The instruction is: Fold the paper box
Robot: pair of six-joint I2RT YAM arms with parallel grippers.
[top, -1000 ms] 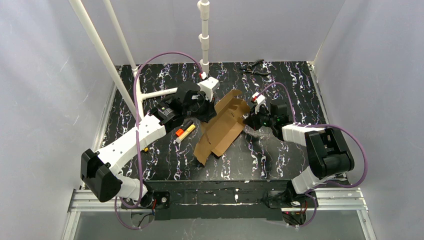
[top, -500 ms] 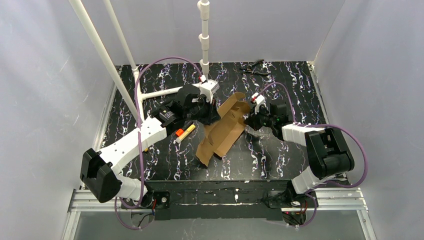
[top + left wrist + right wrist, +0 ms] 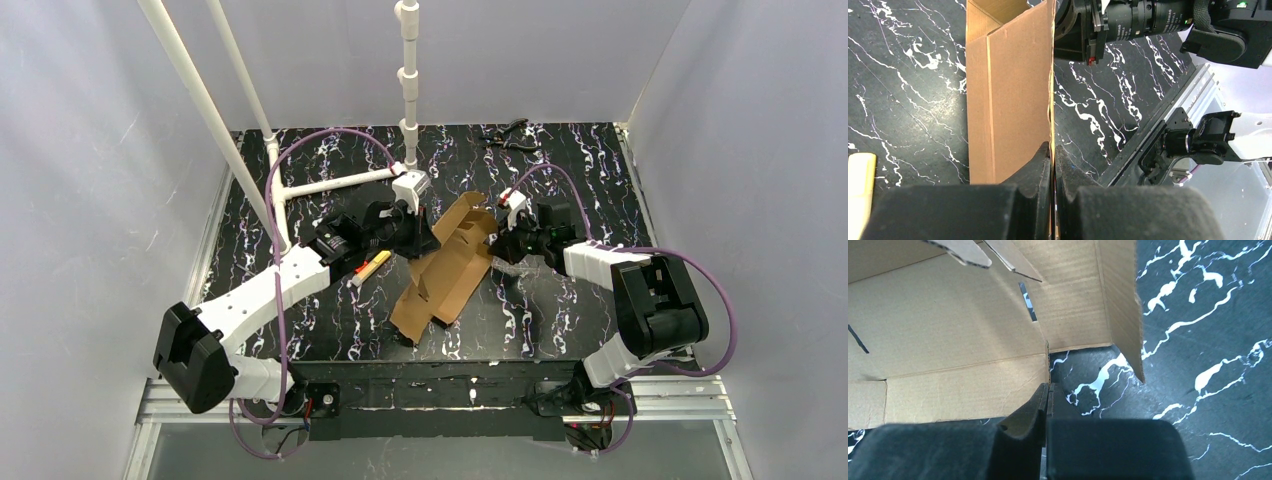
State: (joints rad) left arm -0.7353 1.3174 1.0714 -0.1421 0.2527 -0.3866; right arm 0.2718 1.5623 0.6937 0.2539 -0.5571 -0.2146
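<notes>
Step in hand, as I judge it: raising the long walls of the box into a trough.

- Left gripper: fingers pressed together on the top edge of one upright wall.
- Right gripper: fingers likewise clamped on a panel edge at the opposite side.
- Both holds are thin edge pinches only.

To do it well:
- Turn both wrists together, about the scored creases.
- Do not pull the sides apart; the sheet could slip from a pinch or tear.
- Keep the near end down on the table as a pivot.
- Mind the loose flaps at the far end; they should tuck inward and not catch.

Box:
- Plain brown corrugated card, unmarked.
- It sits mid-table between the arms, its long axis running near-left to far-right.
- It is partly formed. The wall in the left wrist view is upright, with a crease line showing.
- The right wrist view shows cut slots and hanging tabs, and the flaps are open with nothing locked.
</notes>
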